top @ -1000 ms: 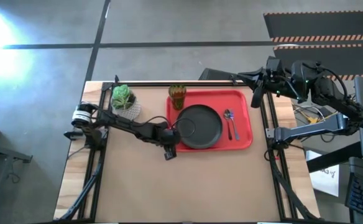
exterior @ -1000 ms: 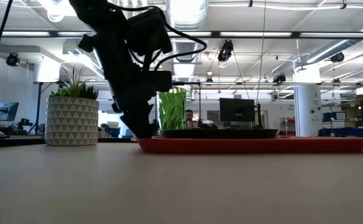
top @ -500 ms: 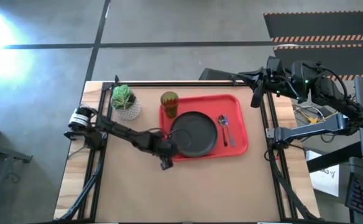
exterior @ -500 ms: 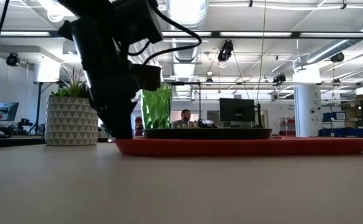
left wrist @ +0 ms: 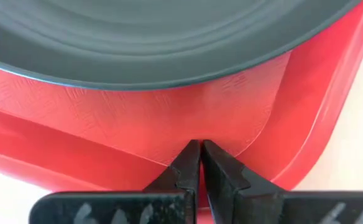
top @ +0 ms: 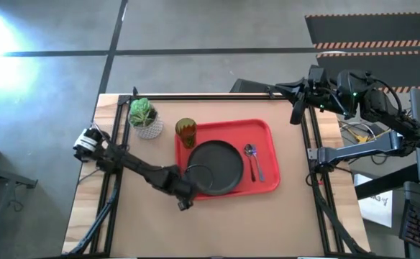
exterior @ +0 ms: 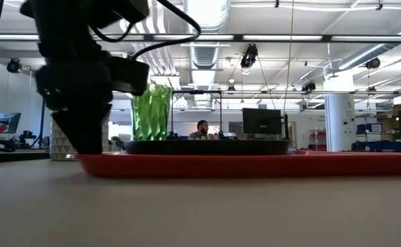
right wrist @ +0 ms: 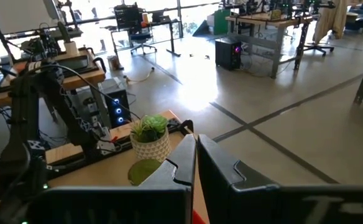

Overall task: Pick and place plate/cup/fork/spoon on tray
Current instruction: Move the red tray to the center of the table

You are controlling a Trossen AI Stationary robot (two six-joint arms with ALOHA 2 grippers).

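Observation:
The red tray (top: 264,147) lies flat on the table. On it are the dark plate (top: 213,167), the green cup (top: 186,132) at its far left corner, the spoon (top: 251,160) and the slim fork (top: 259,165) beside the spoon. My left gripper (top: 186,194) is shut on the tray's near left corner. It also shows in the low view (exterior: 84,134), at the left end of the tray (exterior: 269,165). My right gripper (top: 295,111) is shut and empty above the table's far right edge. My left gripper pinches the tray's raised rim (left wrist: 135,160) between its two fingers, at the near left corner, next to the plate's edge (left wrist: 169,68). The fingers come from above, pointing down. The tray lies flat on the table.
A white pot with a green plant (top: 145,121) stands at the far left, close to the cup. Black frame rails (top: 109,187) run along the table's left and right sides. Bare tabletop (top: 217,226) lies in front of the tray.
My left gripper has gone toward the table's left and near edges, still shut on the tray's corner. The tray has slid along the table with it. The plate, cup, spoon and fork have ridden along on the tray, and the cup now stands nearer the plant pot.

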